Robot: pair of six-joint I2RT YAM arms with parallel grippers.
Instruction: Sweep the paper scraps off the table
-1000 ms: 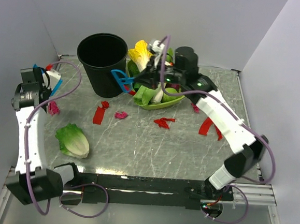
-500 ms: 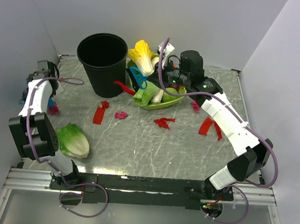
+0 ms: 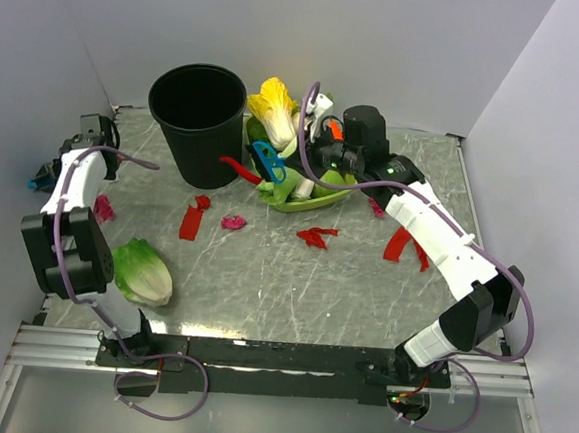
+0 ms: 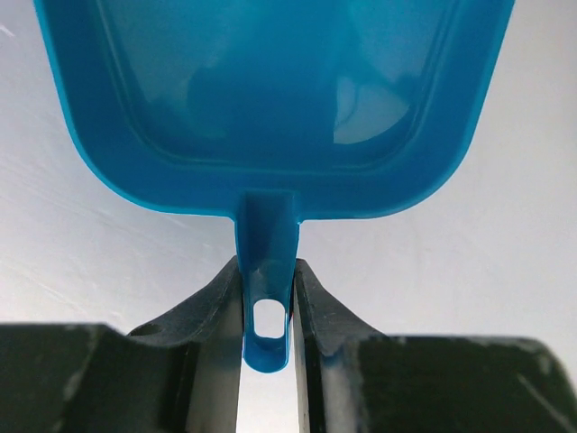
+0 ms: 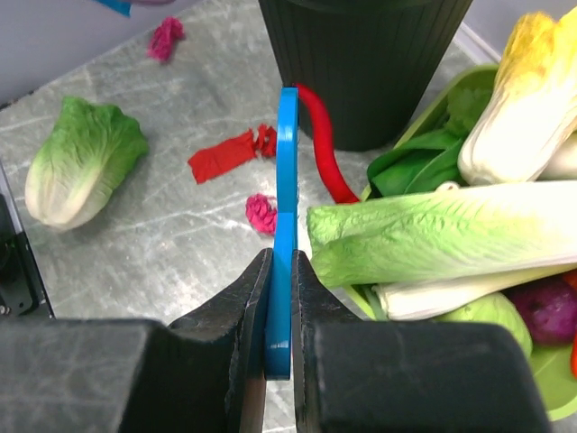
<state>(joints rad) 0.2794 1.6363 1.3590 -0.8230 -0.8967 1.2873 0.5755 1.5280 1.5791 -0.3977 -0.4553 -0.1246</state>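
Left tool (image 4: pixel 268 271), clamped on blue dustpan (image 4: pixel 270 90), has swung left off worktop (image 3: pixel 265 275); right tool (image 5: pixel 279 263) pinches flat blue implement (image 5: pixel 287 180); paper scraps (image 3: pixel 191 223) unswept.

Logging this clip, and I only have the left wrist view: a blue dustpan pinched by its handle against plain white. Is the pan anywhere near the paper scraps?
Observer: No. In the top view the dustpan hangs at the left wall, past the left edge of the table. The paper scraps lie scattered across the table. The nearest one, a pink wad, sits just inside that edge.
Operator: And the other arm?
Observer: The right gripper is shut on a thin blue tool. It is up by the black bin and the green tray of vegetables, not at any scrap.
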